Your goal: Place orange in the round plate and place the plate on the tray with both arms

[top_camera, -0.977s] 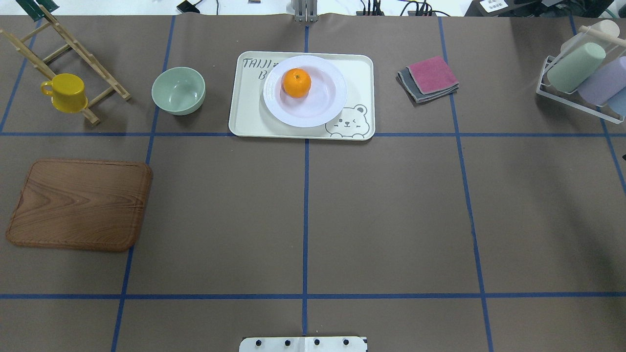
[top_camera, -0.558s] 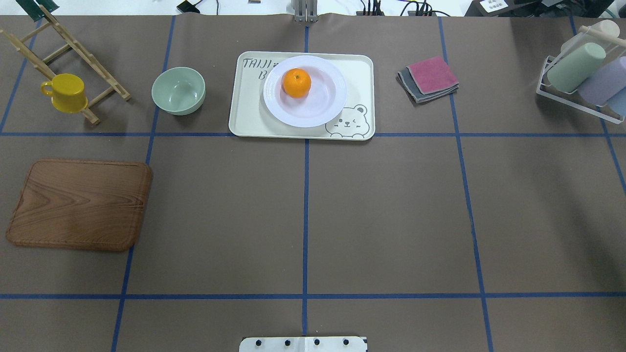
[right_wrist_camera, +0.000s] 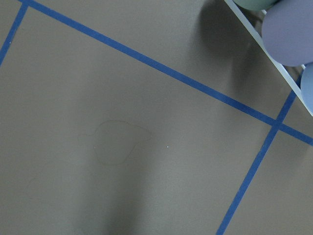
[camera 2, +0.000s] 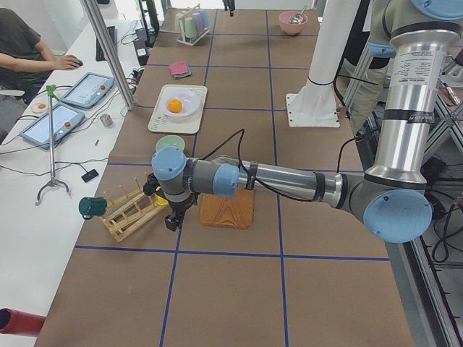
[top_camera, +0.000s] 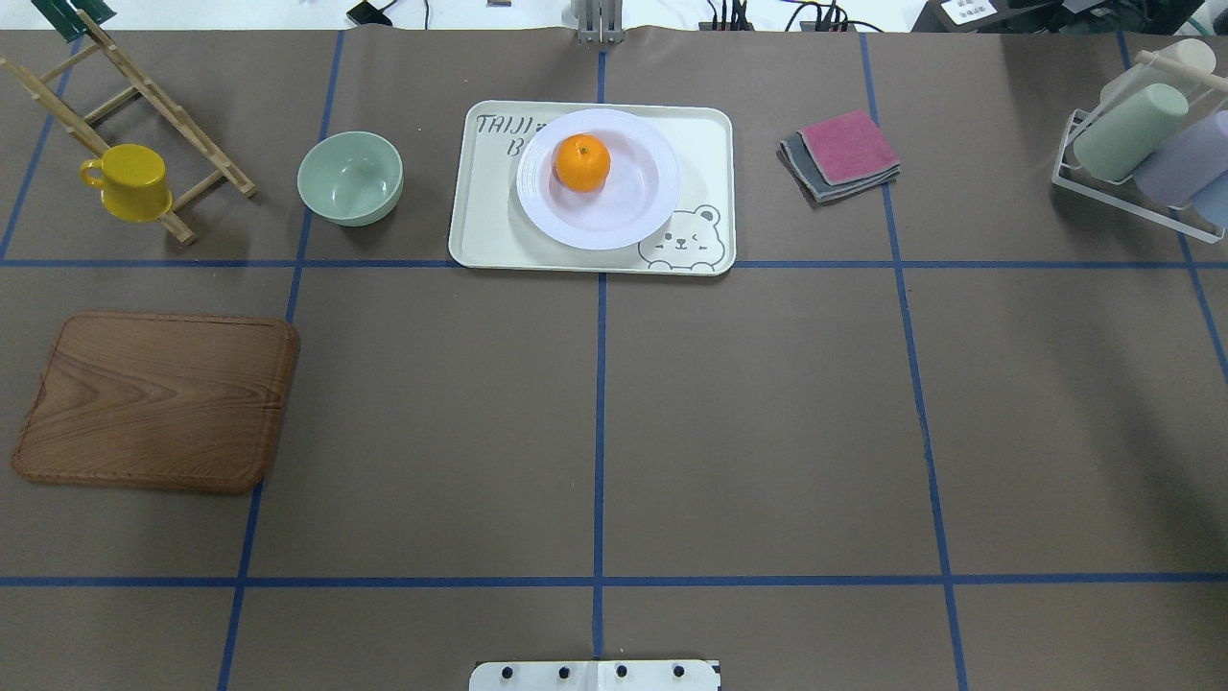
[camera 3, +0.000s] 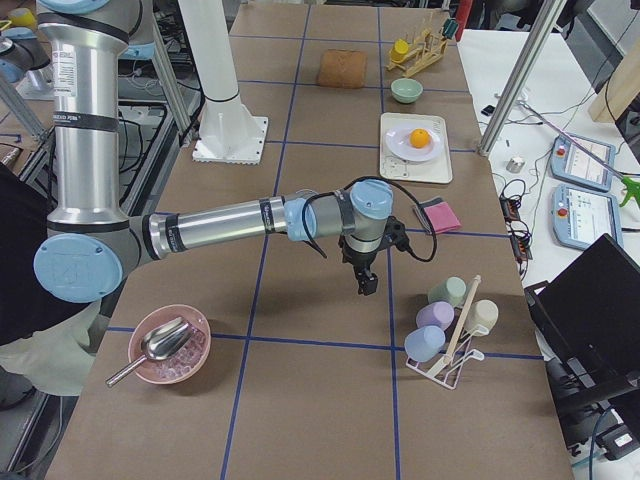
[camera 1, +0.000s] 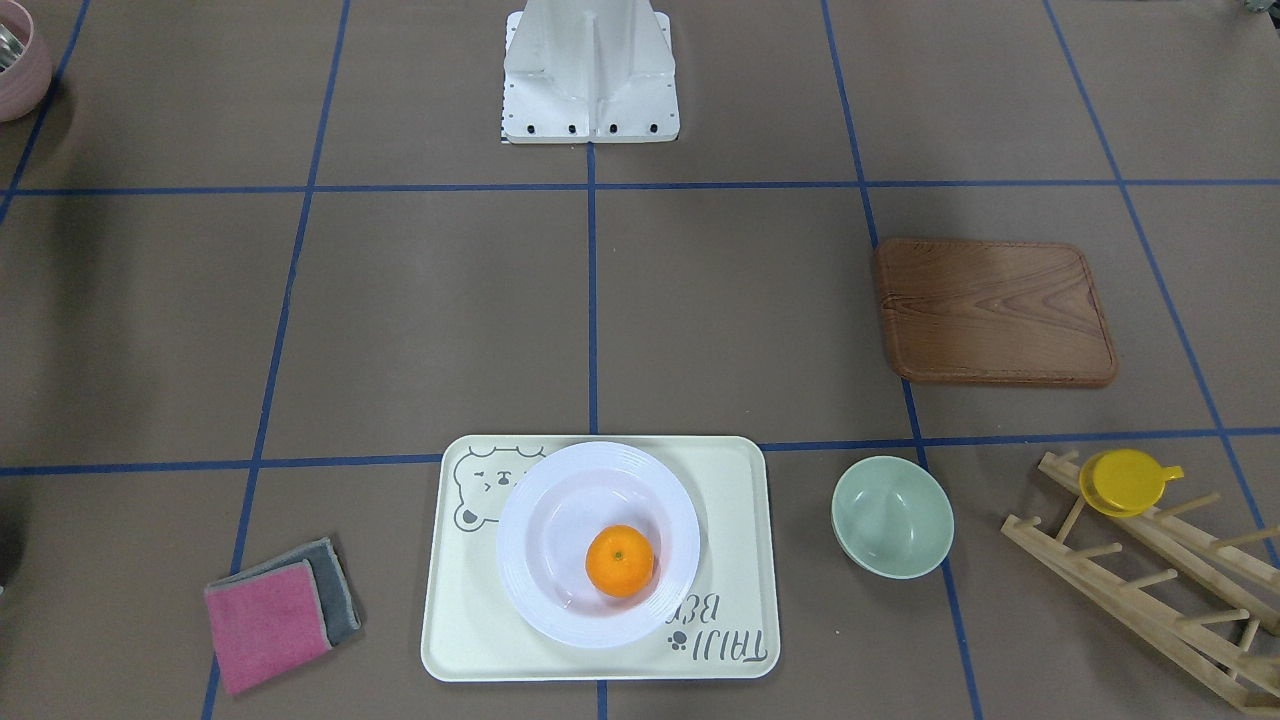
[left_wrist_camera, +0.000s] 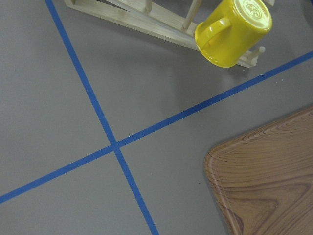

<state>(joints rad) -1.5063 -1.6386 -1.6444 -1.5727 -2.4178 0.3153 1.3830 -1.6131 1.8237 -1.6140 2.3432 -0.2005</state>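
So the orange (camera 1: 620,561) is sitting in the white plate (camera 1: 512,550), a bit off centre toward the near side. The plate is on the cream tray (camera 1: 465,600), covering part of the bear face and a bit of the lettering. On the view's right there's a pale-green bowl (camera 1: 892,516) near the tray, not touching it. Past that a yellow cup (camera 1: 1122,482) hangs on a wooden rack (camera 1: 1140,590). The wooden board (camera 1: 995,311) lies further up. A pink cloth on a grey one (camera 1: 270,610) lies left of the tray. White base (camera 1: 590,75) up top.
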